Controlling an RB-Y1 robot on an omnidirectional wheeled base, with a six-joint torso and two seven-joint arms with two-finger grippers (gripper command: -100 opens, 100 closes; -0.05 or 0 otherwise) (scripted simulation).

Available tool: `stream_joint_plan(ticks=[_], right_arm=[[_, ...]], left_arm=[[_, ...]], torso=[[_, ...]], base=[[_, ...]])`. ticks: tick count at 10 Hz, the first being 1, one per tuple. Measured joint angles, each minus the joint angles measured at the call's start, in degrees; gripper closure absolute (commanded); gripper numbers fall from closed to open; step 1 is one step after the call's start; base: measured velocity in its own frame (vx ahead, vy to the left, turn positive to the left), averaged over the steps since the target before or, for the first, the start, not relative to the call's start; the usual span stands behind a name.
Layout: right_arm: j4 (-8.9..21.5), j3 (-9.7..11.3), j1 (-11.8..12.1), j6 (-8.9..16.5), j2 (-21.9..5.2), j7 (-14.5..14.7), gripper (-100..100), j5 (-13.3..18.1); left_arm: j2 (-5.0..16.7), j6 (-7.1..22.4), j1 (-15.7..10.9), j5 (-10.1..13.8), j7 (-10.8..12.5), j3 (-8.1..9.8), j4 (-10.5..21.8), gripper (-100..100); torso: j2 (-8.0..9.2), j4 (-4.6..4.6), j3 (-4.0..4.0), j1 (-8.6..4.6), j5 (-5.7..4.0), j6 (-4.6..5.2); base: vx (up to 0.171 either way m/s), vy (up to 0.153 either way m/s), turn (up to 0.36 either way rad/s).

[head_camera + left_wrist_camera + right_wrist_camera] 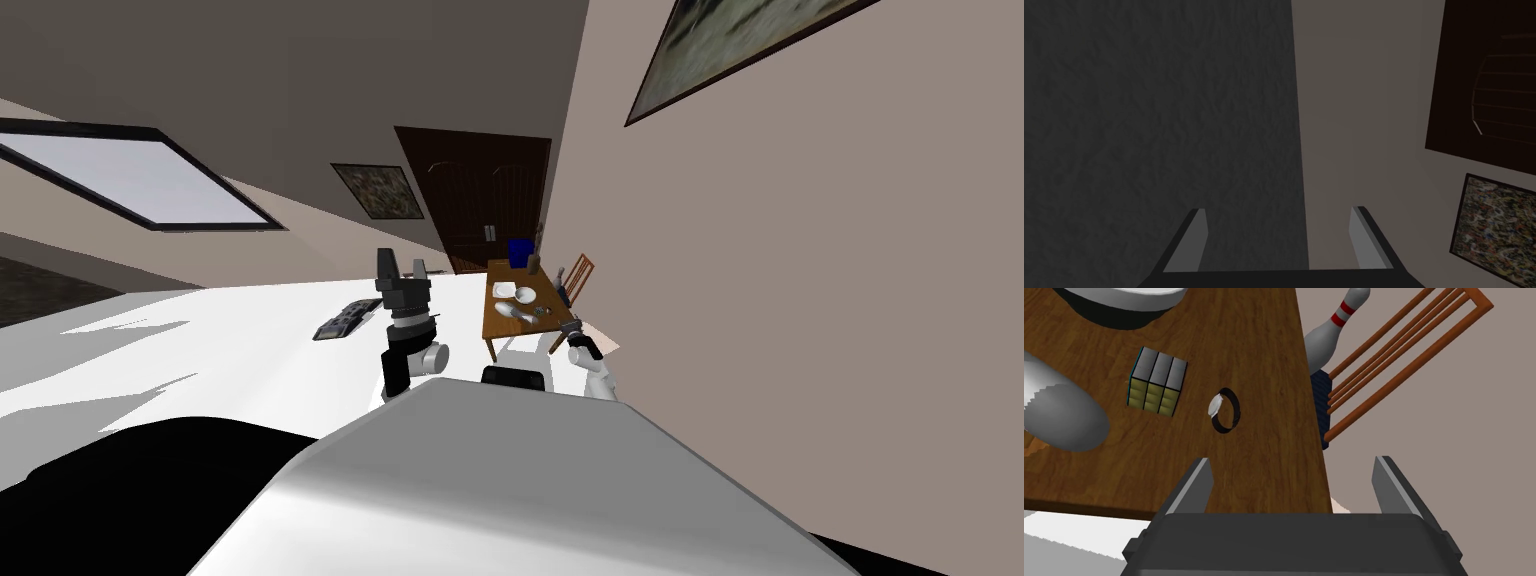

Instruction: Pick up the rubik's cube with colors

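Right wrist view: the rubik's cube [1156, 381] lies on the wooden table [1254, 343] beside a wristwatch [1225, 410], apart from the right gripper [1291, 460], whose fingers stand spread. Left gripper [1279, 210], raised, is spread too.

- A brown wooden surface [497, 326] stands far ahead by the right wall, with a slatted chair [580, 272] at its right side.
- On it are a blue thing [518, 252] at the far end, white dishes [503, 291] and a grey thing [510, 312] lying flat.
- The left hand [402, 268] is raised left of the surface, fingers apart.
- The right hand [572, 332] is at the surface's near right corner.
- A dark door [480, 195] stands beyond.
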Motion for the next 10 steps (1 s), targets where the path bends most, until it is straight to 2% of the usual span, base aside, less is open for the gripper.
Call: stream_joint_plan(ticks=[2,5,10], right_arm=[[4.94,-0.83,-2.97,2.11,-0.06,-2.98,-100,-2.31],[9.3,-2.18,-5.17,5.86,-0.09,-5.97,-100,-4.57],[16.5,-4.28,-9.51,10.04,-0.13,-9.95,-100,-7.54]], left_arm=[[0.0,0.0,0.0,0.0,0.0,0.0,0.0,0],[0.0,0.0,0.0,0.0,0.0,0.0,0.0,0],[0.0,0.0,0.0,0.0,0.0,0.0,0.0,0]], torso=[[-0.05,-0.01,-0.03,0.02,0.0,0.0],[-0.04,-0.01,-0.02,-0.05,0.0,0.01],[-0.05,-0.01,-0.03,-0.05,-0.01,0.01]], base=[[0.04,0.023,0.095],[0.038,0.008,0.101],[0.041,0.003,0.113]])
